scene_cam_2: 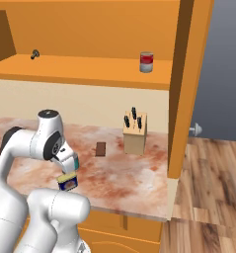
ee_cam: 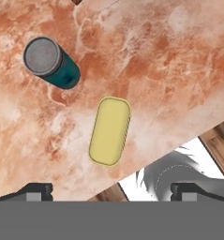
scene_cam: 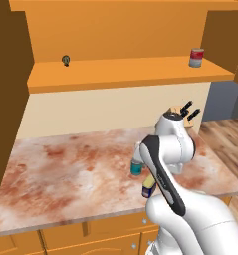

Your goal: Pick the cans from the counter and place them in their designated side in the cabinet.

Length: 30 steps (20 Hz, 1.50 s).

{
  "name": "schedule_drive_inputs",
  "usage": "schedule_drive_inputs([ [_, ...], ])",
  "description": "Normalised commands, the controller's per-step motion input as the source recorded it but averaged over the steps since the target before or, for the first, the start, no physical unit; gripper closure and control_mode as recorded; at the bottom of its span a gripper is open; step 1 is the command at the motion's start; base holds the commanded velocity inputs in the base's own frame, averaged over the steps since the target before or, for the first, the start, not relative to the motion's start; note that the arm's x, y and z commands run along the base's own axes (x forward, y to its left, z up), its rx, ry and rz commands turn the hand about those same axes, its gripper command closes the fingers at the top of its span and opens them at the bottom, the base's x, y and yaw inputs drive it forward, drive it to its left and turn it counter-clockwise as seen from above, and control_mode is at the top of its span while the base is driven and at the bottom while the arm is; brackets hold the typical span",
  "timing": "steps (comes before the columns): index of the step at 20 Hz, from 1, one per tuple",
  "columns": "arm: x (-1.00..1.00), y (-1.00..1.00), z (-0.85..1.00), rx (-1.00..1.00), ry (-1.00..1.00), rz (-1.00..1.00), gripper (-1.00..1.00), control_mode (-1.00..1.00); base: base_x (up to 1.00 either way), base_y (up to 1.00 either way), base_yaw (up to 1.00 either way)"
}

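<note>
Claw (ee_cam: 111, 191) hangs released, jaws spread wide, straight above the dark blue can (ee_cam: 109, 131), whose yellow top faces it; that suggests it is lining up for a top-down grab. This can stands near the front edge of the counter (scene_cam: 65, 164), with the teal can (ee_cam: 52, 63) just beside it, farther in. The red-and-grey can (scene_cam_2: 146, 62) stands toward the right end of the cabinet (scene_cam: 120, 74) shelf.

No readable text anywhere, dark blue can (scene_cam_2: 68, 183) with a plain yellow top showing no letters, teal can (ee_cam: 52, 63) with a bare silver top, red-and-grey can (scene_cam: 196, 57) on the cabinet shelf (scene_cam: 115, 74) too small to read
</note>
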Motion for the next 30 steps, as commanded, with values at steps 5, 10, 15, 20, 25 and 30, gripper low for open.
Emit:
schedule_drive_inputs([
  [5, 0.0, 0.0, -0.2, 0.0, 0.0, 0.0, -1.0, -1.0, 0.0, 0.0, 0.0],
  [10, 0.0, 0.0, -0.2, 0.0, 0.0, 0.0, -1.0, -1.0, 0.0, 0.0, 0.0],
  [15, 0.0, 0.0, -0.2, 0.0, 0.0, 0.0, -1.0, -1.0, 0.0, 0.0, 0.0],
  [20, 0.03, 0.0, -0.19, 0.0, 0.0, 0.0, -1.0, -1.0, 0.0, 0.0, 0.0],
  [25, 0.1, 0.0, -0.18, 0.0, 0.0, 0.0, -1.0, -1.0, 0.0, 0.0, 0.0],
  [30, 0.1, 0.0, -0.17, 0.0, 0.0, 0.0, -1.0, -1.0, 0.0, 0.0, 0.0],
])
